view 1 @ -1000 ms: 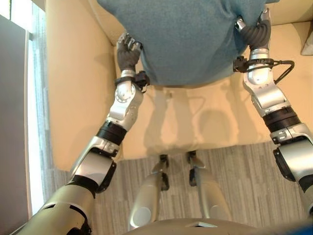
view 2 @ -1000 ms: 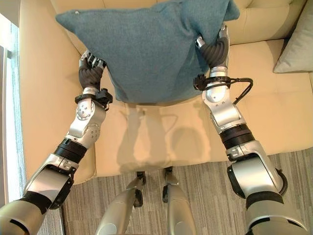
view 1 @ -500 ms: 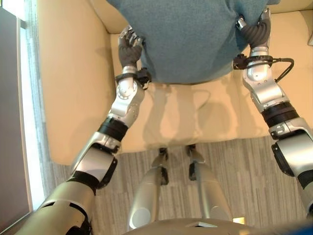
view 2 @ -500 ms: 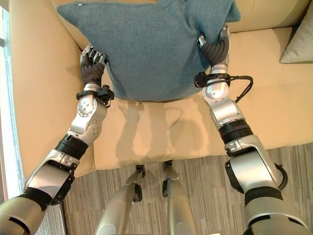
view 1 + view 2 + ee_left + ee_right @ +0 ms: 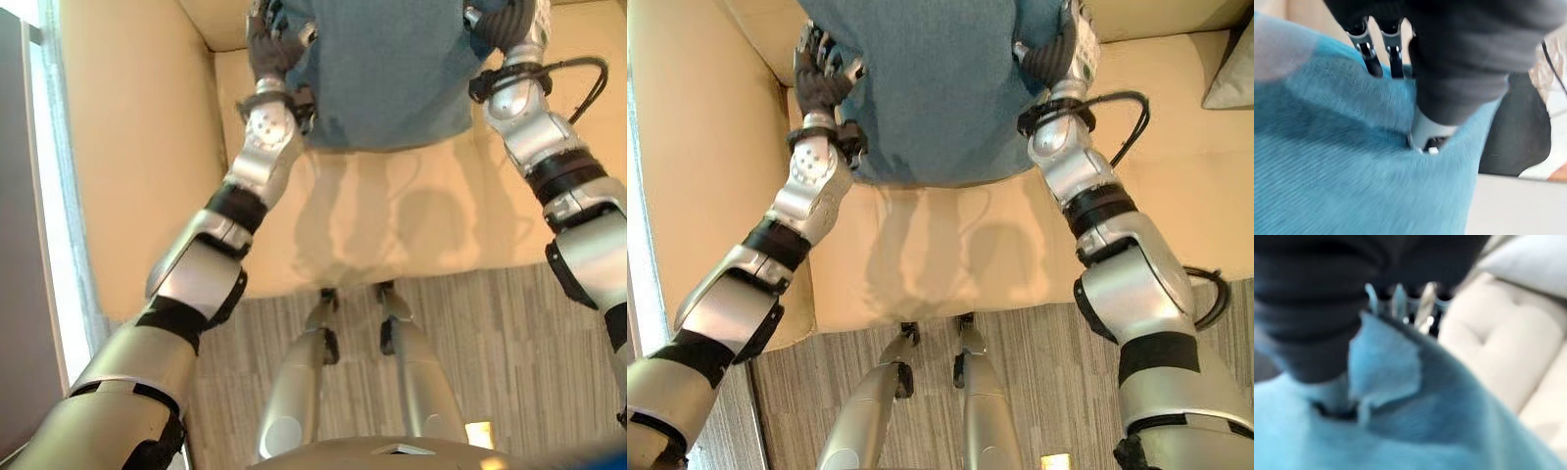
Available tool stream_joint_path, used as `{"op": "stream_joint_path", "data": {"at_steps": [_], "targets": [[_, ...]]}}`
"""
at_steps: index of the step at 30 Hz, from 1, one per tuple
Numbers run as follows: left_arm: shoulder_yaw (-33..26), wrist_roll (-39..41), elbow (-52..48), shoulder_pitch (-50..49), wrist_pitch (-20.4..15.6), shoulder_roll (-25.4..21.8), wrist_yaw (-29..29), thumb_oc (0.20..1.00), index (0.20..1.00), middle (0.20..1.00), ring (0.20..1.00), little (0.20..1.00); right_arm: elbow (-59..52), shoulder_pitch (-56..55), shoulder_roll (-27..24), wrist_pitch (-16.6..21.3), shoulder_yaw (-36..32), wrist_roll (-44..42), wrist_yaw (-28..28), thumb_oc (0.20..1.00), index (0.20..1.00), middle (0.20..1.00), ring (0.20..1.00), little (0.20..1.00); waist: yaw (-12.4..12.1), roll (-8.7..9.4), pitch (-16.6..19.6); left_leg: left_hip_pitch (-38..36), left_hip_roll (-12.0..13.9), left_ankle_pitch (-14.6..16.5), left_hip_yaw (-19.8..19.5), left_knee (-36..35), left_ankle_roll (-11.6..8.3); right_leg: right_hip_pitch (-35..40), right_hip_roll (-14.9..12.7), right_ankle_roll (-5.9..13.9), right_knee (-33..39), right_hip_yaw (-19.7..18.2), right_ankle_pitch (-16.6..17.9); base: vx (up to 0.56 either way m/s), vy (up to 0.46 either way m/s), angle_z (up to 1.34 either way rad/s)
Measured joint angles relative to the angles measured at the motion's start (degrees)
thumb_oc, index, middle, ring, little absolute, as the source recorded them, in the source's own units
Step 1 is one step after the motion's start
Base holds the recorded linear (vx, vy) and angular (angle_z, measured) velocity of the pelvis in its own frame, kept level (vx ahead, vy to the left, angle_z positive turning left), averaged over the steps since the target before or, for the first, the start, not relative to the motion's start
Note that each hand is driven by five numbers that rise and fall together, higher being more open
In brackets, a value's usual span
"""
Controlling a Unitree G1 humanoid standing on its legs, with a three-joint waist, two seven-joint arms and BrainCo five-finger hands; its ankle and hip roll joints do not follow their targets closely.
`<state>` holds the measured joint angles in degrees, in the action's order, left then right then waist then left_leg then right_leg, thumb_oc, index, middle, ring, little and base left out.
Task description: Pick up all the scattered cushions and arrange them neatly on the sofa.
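Teal cushion (image 5: 940,88) now carried further up toward sofa (image 5: 950,255) backrest vs 1 s ago, above seat. Left hand (image 5: 820,73) & right hand (image 5: 1058,49) fingers clamped on its sides. Judging placement is imminent.

Teal cushion (image 5: 940,88) blocks the backrest; bare sofa seat (image 5: 931,264) below; grey cushion (image 5: 1232,78) far right.

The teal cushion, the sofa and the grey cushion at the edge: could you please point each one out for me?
Teal cushion (image 5: 940,88), right eye view: middle of its fabric between the hands.
Sofa (image 5: 931,255), right eye view: bare seat below the teal cushion.
Grey cushion (image 5: 1236,76), right eye view: the visible part at the view's right edge.
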<state>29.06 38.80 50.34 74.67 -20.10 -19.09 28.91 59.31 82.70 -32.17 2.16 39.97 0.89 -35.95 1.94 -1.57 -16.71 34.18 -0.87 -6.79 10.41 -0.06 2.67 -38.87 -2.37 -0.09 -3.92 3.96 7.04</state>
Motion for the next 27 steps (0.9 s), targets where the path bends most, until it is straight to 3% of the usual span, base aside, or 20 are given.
{"op": "stream_joint_path", "data": {"at_steps": [12, 23, 27], "targets": [[0.1, -0.3, 1.6, 2.2, 1.0, -4.4, -0.1, 1.0, 1.0, 1.0, 1.0, 1.0, 4.8, 5.0, -2.3, -1.9, 5.3, 1.8, 1.7, 1.0, 1.0, 1.0, 1.0, 1.0, -1.1, -0.04, 0.0, 0.9, 0.0, 0.0, -0.2, 0.2, -0.05, -0.7, 0.0, -0.45, 0.7, -0.1, 0.4, -0.02, -0.004, -0.02], [-0.8, -2.5, 6.8, 7.7, 1.9, -24.1, -1.9, 1.0, 1.0, 1.0, 1.0, 1.0, 4.3, 5.9, -14.9, -1.4, 6.0, 1.5, 3.5, 1.0, 1.0, 1.0, 1.0, 1.0, -1.3, -0.04, 0.0, 0.7, 0.0, -0.2, -0.5, 0.2, -0.23, -0.6, 0.0, -0.51, 0.6, -0.1, 0.6, 0.0, 0.0, 0.0], [-0.9, -2.6, 7.0, 7.6, 1.9, -26.4, -2.4, 1.0, 1.0, 1.0, 1.0, 1.0, 2.8, 5.9, -18.9, -1.2, 5.9, 1.5, 3.7, 1.0, 1.0, 1.0, 1.0, 1.0, -1.4, -0.04, 0.0, 0.7, 0.0, -0.2, -0.7, 0.2, -0.25, -0.5, 0.0, -0.51, 0.4, 0.0, 0.6, 0.0, 0.0, 0.0]]}}
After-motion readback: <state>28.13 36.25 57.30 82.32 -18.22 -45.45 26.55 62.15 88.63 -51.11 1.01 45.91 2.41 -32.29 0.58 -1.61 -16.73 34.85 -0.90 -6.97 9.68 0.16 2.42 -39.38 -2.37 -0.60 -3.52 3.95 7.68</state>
